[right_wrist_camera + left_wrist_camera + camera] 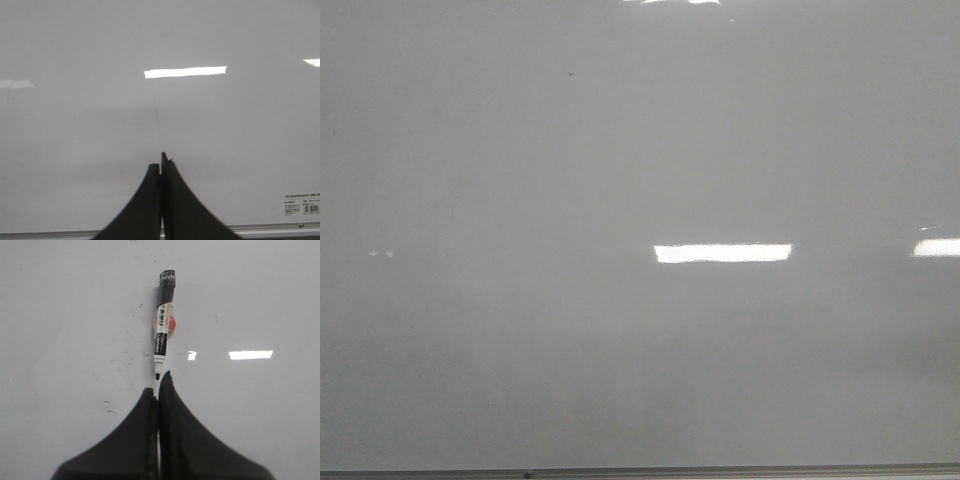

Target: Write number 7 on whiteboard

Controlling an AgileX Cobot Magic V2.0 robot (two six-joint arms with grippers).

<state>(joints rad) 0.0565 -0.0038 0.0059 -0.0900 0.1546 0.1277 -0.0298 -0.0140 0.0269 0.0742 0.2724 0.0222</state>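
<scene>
A pale-grey glossy whiteboard (pixel 520 300) filled the front view, bare but for bright strips of ceiling-light glare and a thin metal edge along the bottom; no arm showed there, and no black stroke that could be read as a 7 — nothing of the number appeared written yet. In the left wrist view a marker (pixel 163 325) lay against the board just beyond the left gripper (pixel 159 390), uncapped with its tip pointing back toward the fingers; the fingers were pressed together with nothing between them, so the marker was not held. Faint scuffs marked the board around it. In the right wrist view the right gripper (pixel 161 165) also had its fingers pressed together and empty; a small printed label (pixel 301 204) sat near the board's bottom edge. By this showing the task stood at its start: the marker had to be picked up, then both strokes drawn.
</scene>
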